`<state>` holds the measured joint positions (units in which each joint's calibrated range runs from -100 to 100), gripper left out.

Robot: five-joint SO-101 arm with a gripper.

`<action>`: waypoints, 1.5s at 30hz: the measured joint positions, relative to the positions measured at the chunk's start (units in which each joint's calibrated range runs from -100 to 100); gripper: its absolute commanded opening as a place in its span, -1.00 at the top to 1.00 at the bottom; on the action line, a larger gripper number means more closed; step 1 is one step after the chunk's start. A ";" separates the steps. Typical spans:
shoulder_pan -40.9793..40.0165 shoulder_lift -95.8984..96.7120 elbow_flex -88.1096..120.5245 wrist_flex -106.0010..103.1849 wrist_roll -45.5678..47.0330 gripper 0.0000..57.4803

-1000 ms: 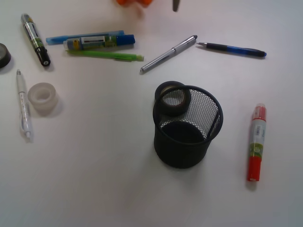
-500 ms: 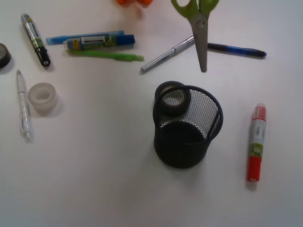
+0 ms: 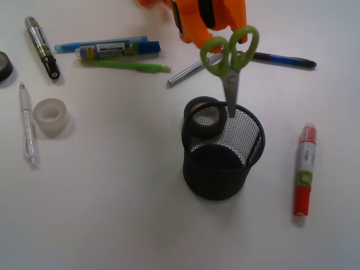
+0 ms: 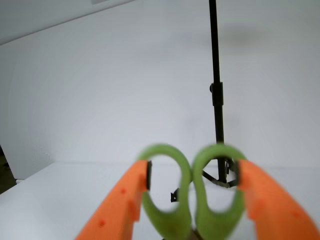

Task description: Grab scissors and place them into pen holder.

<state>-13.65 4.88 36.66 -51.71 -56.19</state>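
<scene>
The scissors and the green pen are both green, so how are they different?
The scissors hang point-down in the hand over the black cup; the green pen lies flat on the table. The scissors have two round loops and silver blades; the pen is one thin straight stick. Both share that bright lime green.

Scissors (image 3: 229, 62): formerly high at the top edge, now lowered, blade tips at the pen holder (image 3: 223, 169) rim beside the tape roll. Pincer (image 3: 209, 19): formerly barely visible, now well into view, clamping the green handles.
</scene>
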 measured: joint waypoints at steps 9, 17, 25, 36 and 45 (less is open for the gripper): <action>0.00 0.00 -0.09 -0.35 0.00 -0.24; -0.81 0.00 -0.09 -0.35 0.00 -0.24; -1.04 -4.79 7.10 0.78 4.93 -0.25; 0.67 -63.24 35.67 60.56 15.43 -0.25; 5.48 -102.09 33.69 125.62 18.71 -0.24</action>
<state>-8.18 -97.21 70.35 73.91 -37.48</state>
